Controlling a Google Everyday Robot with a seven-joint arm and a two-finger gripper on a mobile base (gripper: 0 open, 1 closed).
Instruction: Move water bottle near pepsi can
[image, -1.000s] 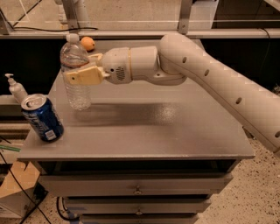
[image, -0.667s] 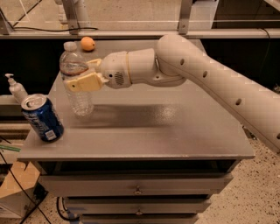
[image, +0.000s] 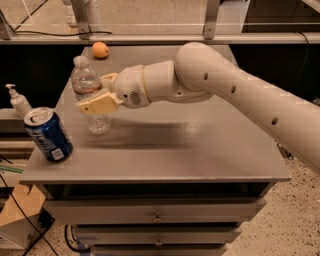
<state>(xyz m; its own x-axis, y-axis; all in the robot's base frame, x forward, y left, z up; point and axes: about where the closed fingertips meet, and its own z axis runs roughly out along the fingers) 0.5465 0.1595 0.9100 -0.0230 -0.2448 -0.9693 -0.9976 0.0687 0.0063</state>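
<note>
The water bottle is clear with a white cap and a dark label band. It stands upright on the left part of the grey table. My gripper is opening around the bottle's middle, with one cream finger across its front. The pepsi can is blue with a silver top and a white patch low on its side. It stands at the table's front left corner, a short way left and in front of the bottle.
An orange fruit lies at the table's back left. A small white pump dispenser stands beyond the table's left edge. My white arm reaches in from the right across the table. Drawers sit under the tabletop.
My gripper has carried the bottle a little forward and down, toward the can. The can has not moved.
</note>
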